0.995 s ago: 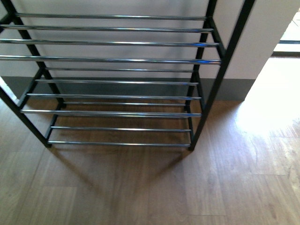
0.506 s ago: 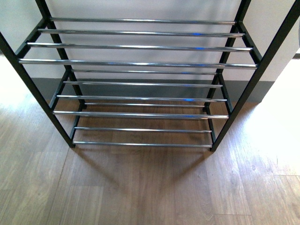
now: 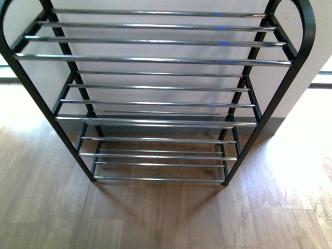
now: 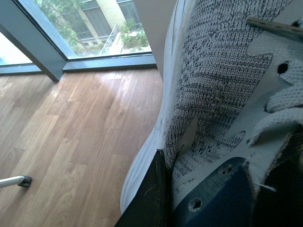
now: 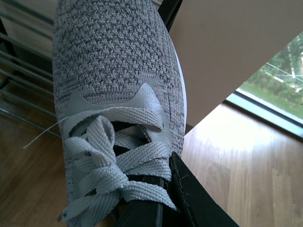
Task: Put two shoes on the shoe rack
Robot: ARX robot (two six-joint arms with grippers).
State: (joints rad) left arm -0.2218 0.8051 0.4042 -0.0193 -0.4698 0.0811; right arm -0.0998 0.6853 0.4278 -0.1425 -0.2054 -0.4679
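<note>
The shoe rack [image 3: 155,59] now sits centred, with both arched frame tops and more bottom bars showing.

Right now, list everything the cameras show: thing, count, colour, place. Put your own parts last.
shoe rack: one, black side frames with chrome bars, standing on the floor against the wall, straight ahead.
shoes: two, grey knit with white soles; one held by the left arm, one by the right.
floor: one, brown wood, under the rack.
wall: one, pale, behind the rack.
windows: one in each wrist view, grey-framed, low by the floor.
tube end: one, white with a grey tip, by the floor; unclear what it belongs to.
left gripper: one, black, shut on a shoe's collar.
right gripper: one, black, shut on the other shoe by its laces.
</note>
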